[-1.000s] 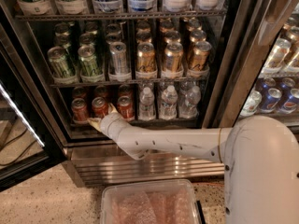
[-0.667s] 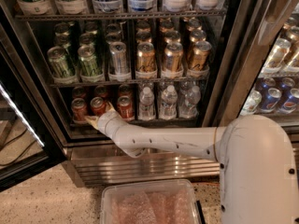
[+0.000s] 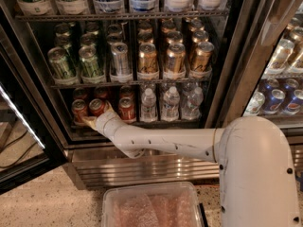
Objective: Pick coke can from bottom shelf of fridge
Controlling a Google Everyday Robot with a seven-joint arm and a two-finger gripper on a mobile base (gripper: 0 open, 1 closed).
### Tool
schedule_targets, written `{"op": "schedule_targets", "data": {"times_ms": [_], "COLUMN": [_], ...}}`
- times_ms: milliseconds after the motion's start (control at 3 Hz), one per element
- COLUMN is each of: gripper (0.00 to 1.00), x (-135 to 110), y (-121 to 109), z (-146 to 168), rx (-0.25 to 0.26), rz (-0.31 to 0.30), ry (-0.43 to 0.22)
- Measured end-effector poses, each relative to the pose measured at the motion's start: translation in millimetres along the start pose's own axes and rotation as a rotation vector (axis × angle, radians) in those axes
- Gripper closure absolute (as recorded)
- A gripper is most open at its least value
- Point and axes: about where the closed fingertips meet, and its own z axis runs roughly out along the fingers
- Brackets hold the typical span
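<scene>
The fridge (image 3: 142, 167) stands open, with a dark interior and a ribbed steel base panel. On its bottom shelf (image 3: 161, 124), at the left, stand three red coke cans in front: one (image 3: 79, 110), one (image 3: 97, 106) and one (image 3: 127, 109), with more behind them. My white arm reaches in from the lower right. My gripper (image 3: 97, 118) is at the shelf's left front, right at the middle red can and below it. The can's lower part is hidden by the gripper.
Water bottles (image 3: 170, 103) fill the right of the bottom shelf. Above are green cans (image 3: 61, 63), a silver can (image 3: 120, 58) and gold-brown cans (image 3: 175, 58). The glass door (image 3: 23, 141) hangs open at left. A clear plastic bin (image 3: 151, 207) sits on the floor below. Blue cans (image 3: 279, 100) stand in the right compartment.
The arm has shifted a little to the left and the gripper has moved slightly further left along the bottom shelf, staying at the red cans.
</scene>
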Motion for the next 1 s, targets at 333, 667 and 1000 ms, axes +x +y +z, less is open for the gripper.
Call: {"op": "schedule_targets", "data": {"times_ms": [333,667,1000], "gripper": [0.8,1.0,1.0], "x": [0.0,0.0,-0.1], "y": [0.0,0.0,0.0], "z": [0.0,0.0,0.0], "rx": [0.0,0.0,0.0], "rz": [0.0,0.0,0.0], "ry": [0.0,0.0,0.0]}}
